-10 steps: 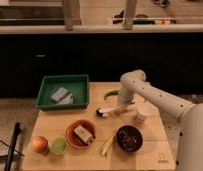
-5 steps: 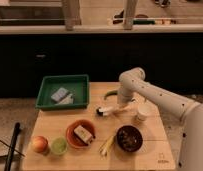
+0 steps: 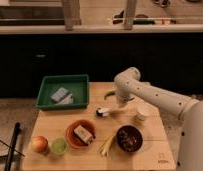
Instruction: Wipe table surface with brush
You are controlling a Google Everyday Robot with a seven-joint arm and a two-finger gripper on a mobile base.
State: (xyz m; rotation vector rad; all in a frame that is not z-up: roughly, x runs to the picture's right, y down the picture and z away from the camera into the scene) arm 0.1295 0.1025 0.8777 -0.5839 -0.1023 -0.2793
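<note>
Nearest us, in front of the end effector (image 3: 115, 103), sits a dark round bowl (image 3: 129, 139). Just left of it, the small white-handled dish brush with a dark bristle head (image 3: 102, 112) lies on the light tan wooden plank surface (image 3: 92, 159). The end effector has risen a little; can't tell if it's spread or clamped. Brush hasn't budged, so no wiping yet imo. Further back-left is the green plastic tray (image 3: 63, 77).
</note>
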